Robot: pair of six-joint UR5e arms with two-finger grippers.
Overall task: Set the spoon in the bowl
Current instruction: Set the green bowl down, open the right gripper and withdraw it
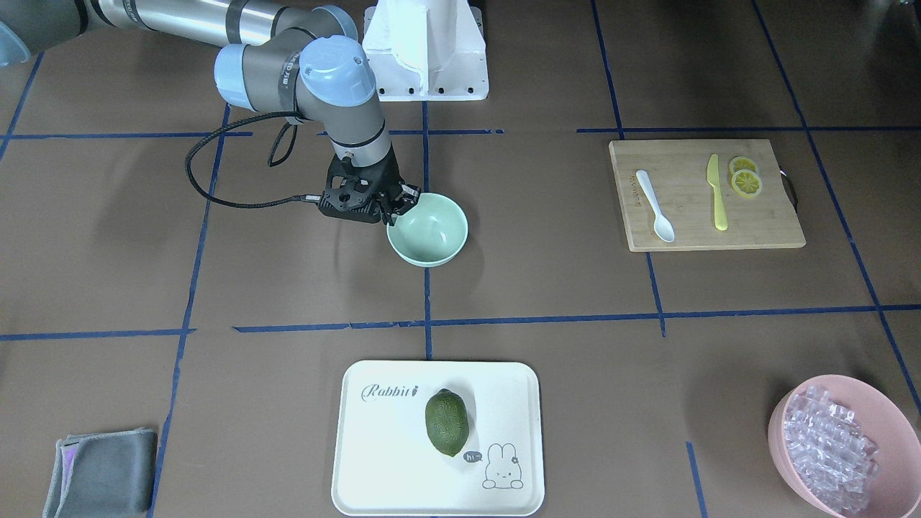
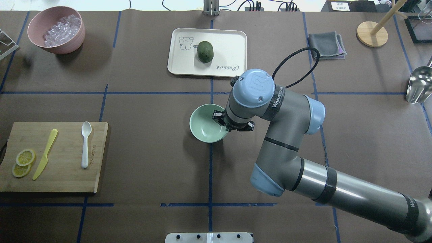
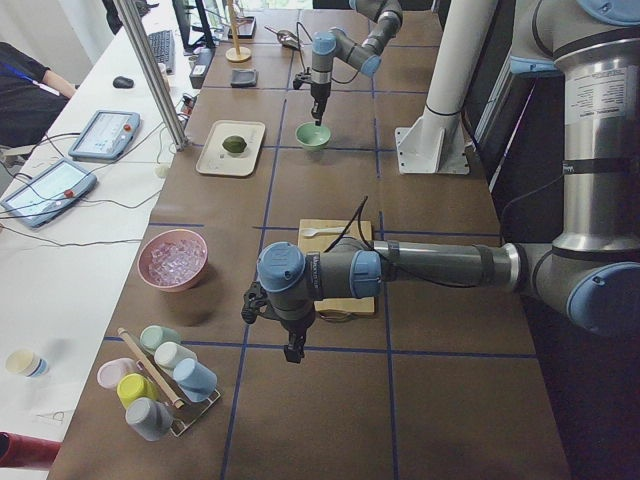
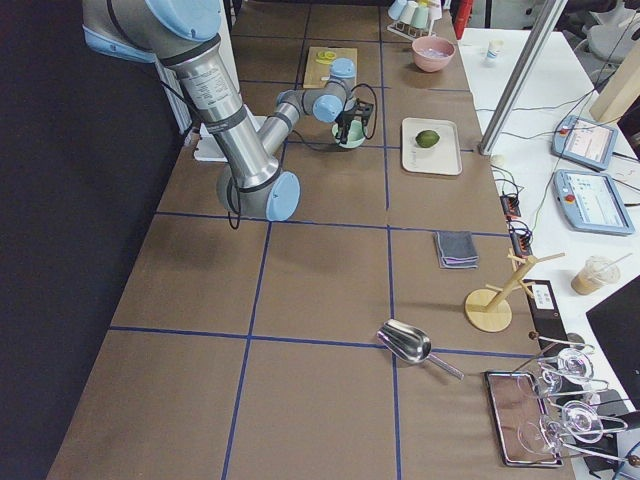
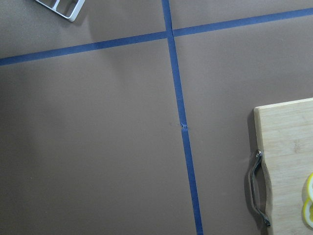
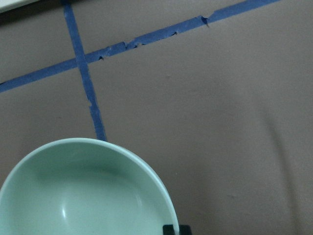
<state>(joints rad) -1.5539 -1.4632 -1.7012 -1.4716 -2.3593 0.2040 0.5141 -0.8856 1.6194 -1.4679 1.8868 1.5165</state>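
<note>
The white spoon (image 1: 655, 205) lies on a wooden cutting board (image 1: 763, 226), also seen in the overhead view (image 2: 85, 145). The mint-green bowl (image 1: 432, 234) stands empty at the table's centre (image 2: 205, 127). My right gripper (image 1: 403, 203) is at the bowl's rim on the robot's right, its fingertips (image 6: 169, 228) close together astride the rim, shut on it. My left gripper (image 3: 293, 350) shows only in the exterior left view, hovering past the board's end, far from the spoon; I cannot tell if it is open or shut.
A yellow knife (image 1: 716, 194) and lemon slices (image 1: 745, 176) share the board. A white tray (image 1: 381, 467) holds a green fruit (image 1: 446, 423). A pink bowl (image 1: 784, 424) of clear pieces and a grey cloth (image 1: 101, 471) sit at the far corners.
</note>
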